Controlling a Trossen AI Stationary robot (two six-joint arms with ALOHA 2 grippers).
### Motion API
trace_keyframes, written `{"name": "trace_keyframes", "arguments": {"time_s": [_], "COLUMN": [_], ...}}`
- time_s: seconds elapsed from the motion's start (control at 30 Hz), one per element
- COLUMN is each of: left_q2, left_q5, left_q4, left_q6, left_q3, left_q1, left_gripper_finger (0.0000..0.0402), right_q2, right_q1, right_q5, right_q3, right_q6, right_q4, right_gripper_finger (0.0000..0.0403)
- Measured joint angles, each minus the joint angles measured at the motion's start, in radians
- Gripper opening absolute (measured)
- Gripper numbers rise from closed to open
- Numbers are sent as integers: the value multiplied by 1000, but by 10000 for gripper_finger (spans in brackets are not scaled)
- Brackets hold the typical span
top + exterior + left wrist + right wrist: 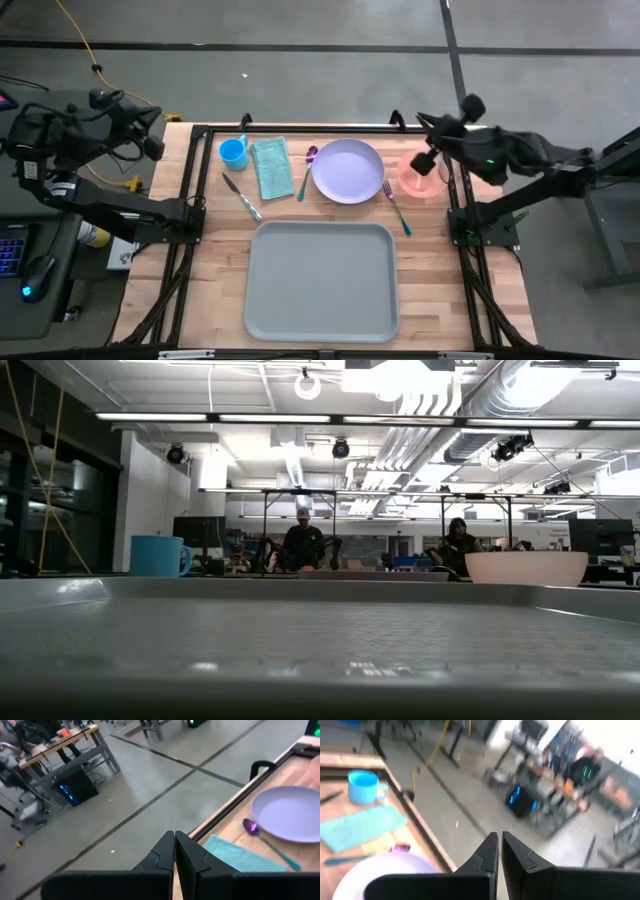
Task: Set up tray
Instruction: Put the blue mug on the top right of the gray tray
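The tray [322, 280] lay flat and bare on the wooden surface [430, 250], its long axis running side to side. It sat at the near middle, apart from the row of tableware at the far edge: blue mug [233, 152], teal napkin [271, 167], knife [243, 197], spoon [307, 170], lavender plate [348, 170], fork [396, 207] and pink bowl [418, 175].

The right hand [421, 163] hovered over the pink bowl, fingers pressed together and empty; the tray lay nearer the base and inward from it. The left hand [175, 851], fingers likewise together and empty, was raised off the far left corner, well apart from the tray, with the mug and napkin between.

Judgement: the right hand was nearer the tray and the bowl; nothing was yet loaded.
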Motion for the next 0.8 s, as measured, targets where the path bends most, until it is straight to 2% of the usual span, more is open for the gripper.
{"name": "trace_keyframes", "arguments": {"time_s": [0.1,0.17,0.27,0.4,0.57,0.8], "left_q2": [18,31,43,44,46,144], "left_q5": [-28,-46,-53,-59,50,162], "left_q4": [1,2,2,2,56,151], "left_q6": [-55,-58,-61,-99,-178,-56], "left_q3": [0,-1,-1,-2,-2,-46], "left_q1": [0,0,0,0,0,15], "left_gripper_finger": [44,44,45,62,98,111], "right_q2": [58,85,112,138,156,155], "right_q1": [-84,-136,-193,-232,-245,-245], "right_q5": [-84,-151,-249,-324,-356,-410], "right_q3": [88,120,131,131,131,131], "right_q6": [171,222,213,174,108,37], "right_q4": [-170,-244,-269,-253,-220,-150], "right_gripper_finger": [0,0,0,0,0,0]}}
